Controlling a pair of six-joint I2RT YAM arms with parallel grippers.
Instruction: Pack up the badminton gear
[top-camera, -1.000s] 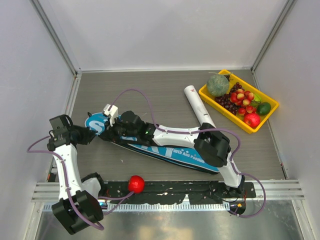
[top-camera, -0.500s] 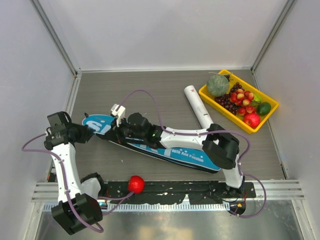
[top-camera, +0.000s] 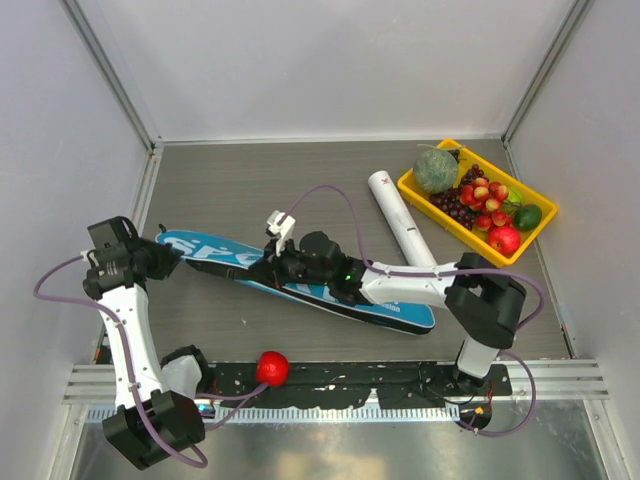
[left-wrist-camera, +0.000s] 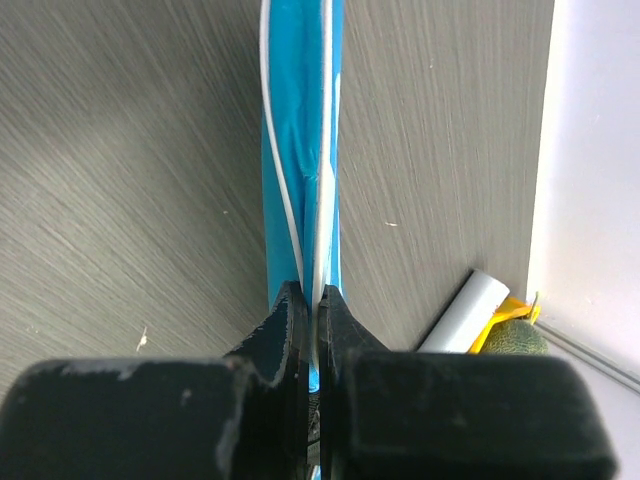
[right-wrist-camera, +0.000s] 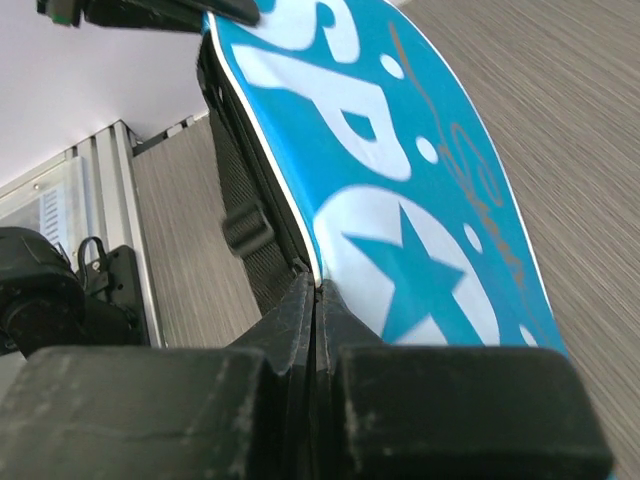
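Observation:
The long blue "SPORT" racket cover (top-camera: 375, 300) lies slantwise across the table's middle. My left gripper (top-camera: 172, 254) is shut on the cover's left end; in the left wrist view its jaws (left-wrist-camera: 315, 300) pinch the white-piped edge of the cover (left-wrist-camera: 300, 150). My right gripper (top-camera: 263, 268) is shut on the cover's near edge, left of its middle; in the right wrist view it (right-wrist-camera: 315, 292) clamps the piping of the cover (right-wrist-camera: 400, 200). The white cardboard tube (top-camera: 400, 215) lies beyond the cover. No rackets or shuttlecocks show.
A yellow tray (top-camera: 412, 189) of fruit stands at the back right, close to the tube. A red ball (top-camera: 272, 367) sits on the black rail at the near edge. A black strap (right-wrist-camera: 245, 228) hangs under the cover. The tube (left-wrist-camera: 462, 312) shows in the left wrist view too.
My right gripper has slid right along the cover's edge. My left gripper has drawn the cover's left end a little left, and the cover now lies longer and flatter.

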